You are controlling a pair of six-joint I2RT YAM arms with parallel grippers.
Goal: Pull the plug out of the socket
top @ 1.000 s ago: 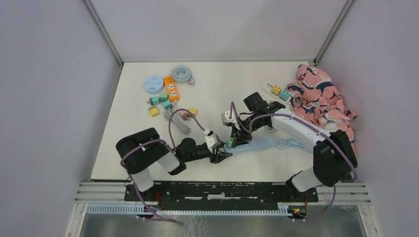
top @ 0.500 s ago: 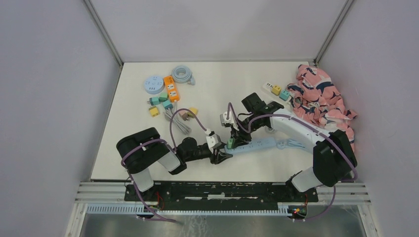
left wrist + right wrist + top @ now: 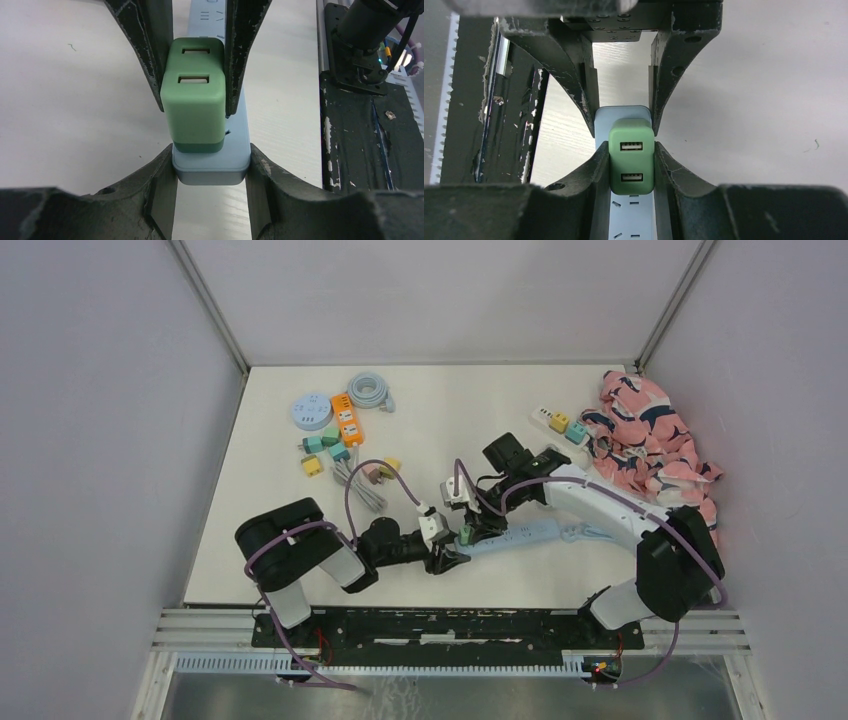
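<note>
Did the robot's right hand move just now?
Yes. The right gripper slid a little to the left in the top view, closer to the yellow cube. It is clamped on the green plug.

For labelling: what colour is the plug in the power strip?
Green plug, darker at its base; left wrist view.

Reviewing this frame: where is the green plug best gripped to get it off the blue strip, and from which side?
Best on its two flat long sides, coming from above in line with the pull. The green plug stands upright on the blue power strip, its USB face up. The right gripper is shut on it that way, and the left gripper clamps the strip's end.
</note>
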